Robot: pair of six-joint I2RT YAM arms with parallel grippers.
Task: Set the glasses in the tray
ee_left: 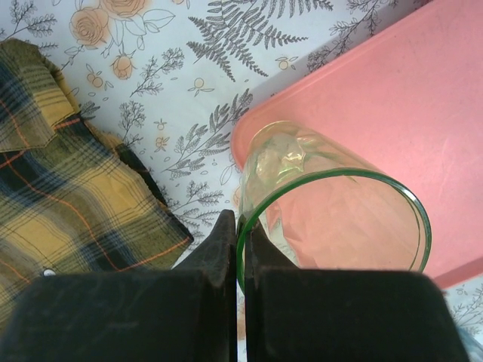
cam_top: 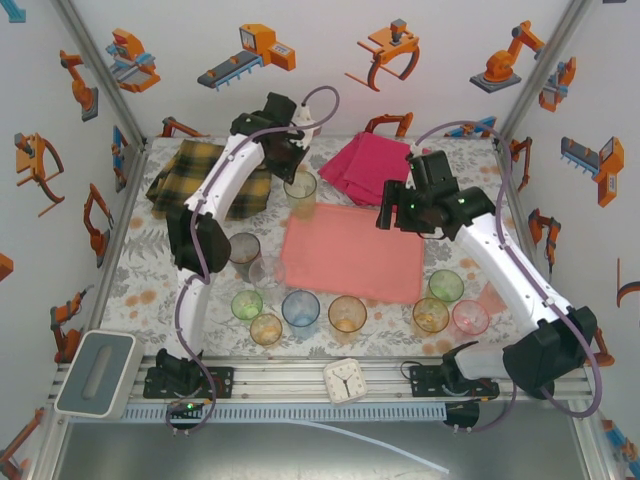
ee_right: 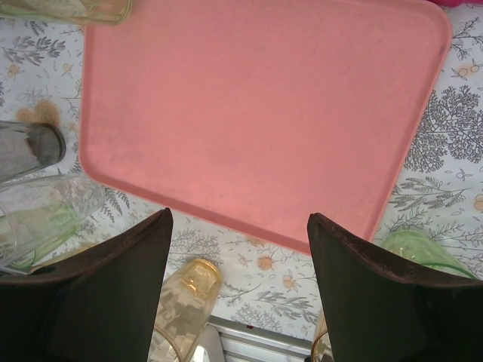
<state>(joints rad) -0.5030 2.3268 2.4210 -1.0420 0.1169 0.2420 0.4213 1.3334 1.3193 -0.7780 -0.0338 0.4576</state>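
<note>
The left claw (ee_left: 240, 226) is pinched tight on the rim of a green-rimmed glass (ee_left: 332, 219), one finger inside and one outside the wall. The glass sits at the far left corner of the tray (ee_left: 392, 98); I cannot tell whether its base touches anything. From above, the same left claw (cam_top: 298, 160) hangs over that glass (cam_top: 300, 188), near the plaid cloth (cam_top: 200, 180).

The right claw (ee_right: 238, 219) stands wide with nothing between its fingers, above the far edge of the salmon-pink tray (ee_right: 256, 113). In the top view it hovers at the tray's right side (cam_top: 395, 215), near the magenta cloth (cam_top: 365, 165).

The other glasses stand on the floral tabletop (cam_top: 150, 270), off the tray (cam_top: 350, 260):
- **Left of the tray:** a grey glass (cam_top: 244, 250) and a clear glass (cam_top: 268, 272).
- **In front of it:** a green glass (cam_top: 247, 303), an orange glass (cam_top: 266, 328), a blue glass (cam_top: 300, 308) and an amber glass (cam_top: 347, 313).
- **By its near right corner:** a second amber glass (cam_top: 431, 315), a second green glass (cam_top: 446, 285) and a pink glass (cam_top: 470, 317).

A white clock (cam_top: 346, 380) lies on the rail, its dial too small to read.
</note>
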